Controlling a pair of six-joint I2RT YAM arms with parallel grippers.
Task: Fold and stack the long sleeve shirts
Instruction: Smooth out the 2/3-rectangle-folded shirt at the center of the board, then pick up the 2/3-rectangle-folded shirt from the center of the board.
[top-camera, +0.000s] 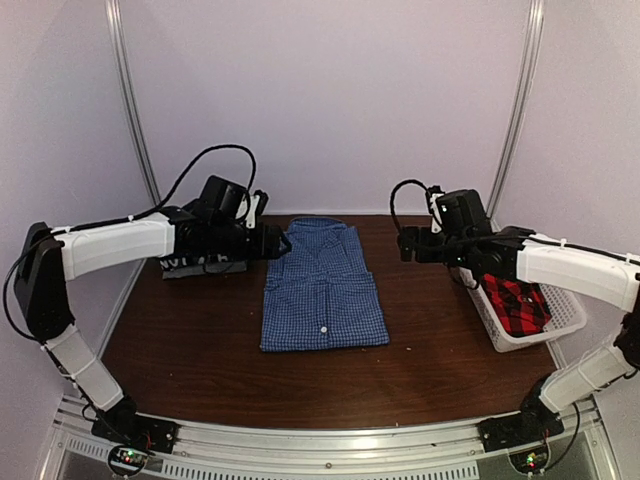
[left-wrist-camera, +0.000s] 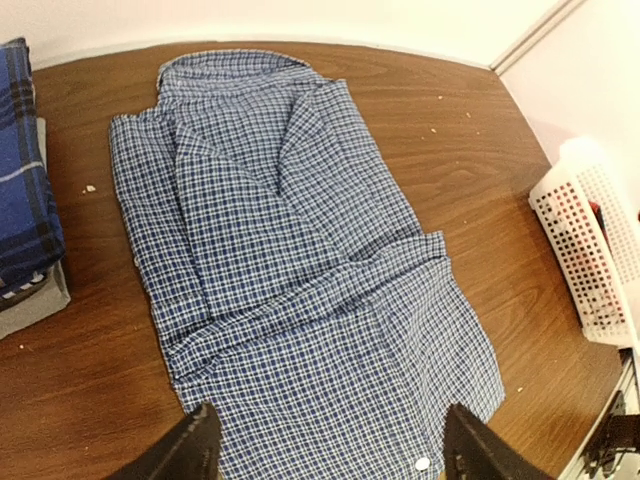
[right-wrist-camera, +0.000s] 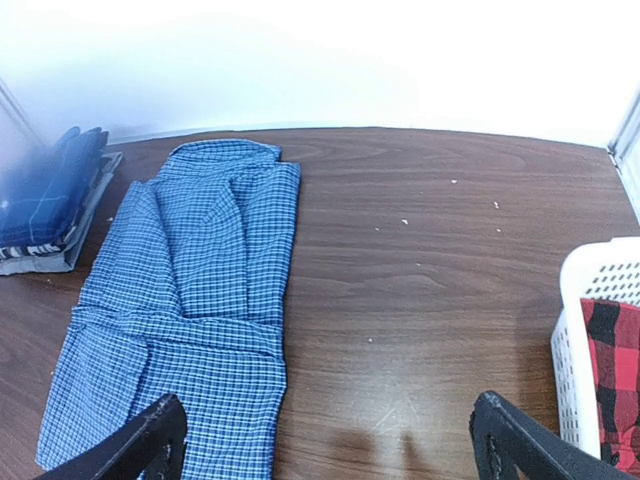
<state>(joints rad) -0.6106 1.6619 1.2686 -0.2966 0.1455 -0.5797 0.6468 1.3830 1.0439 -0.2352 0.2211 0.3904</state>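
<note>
Blue checked shirt (top-camera: 323, 290) lies folded, table (top-camera: 430, 370) showing past every edge. Left gripper (left-wrist-camera: 330, 447) and right gripper (right-wrist-camera: 330, 440) flank it, spread wide, empty.

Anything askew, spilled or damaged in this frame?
Minor only: the blue-and-white check shirt is folded unevenly, its lower flap flaring wider than the collar half, and pale specks dot the table. Nothing looks damaged.

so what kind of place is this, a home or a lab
Probably a robot lab cell, not a home: two arms bolted to a metal rail, plain walls and metal posts boxing in the wooden table, one folded shirt laid out like a test prop.
</note>
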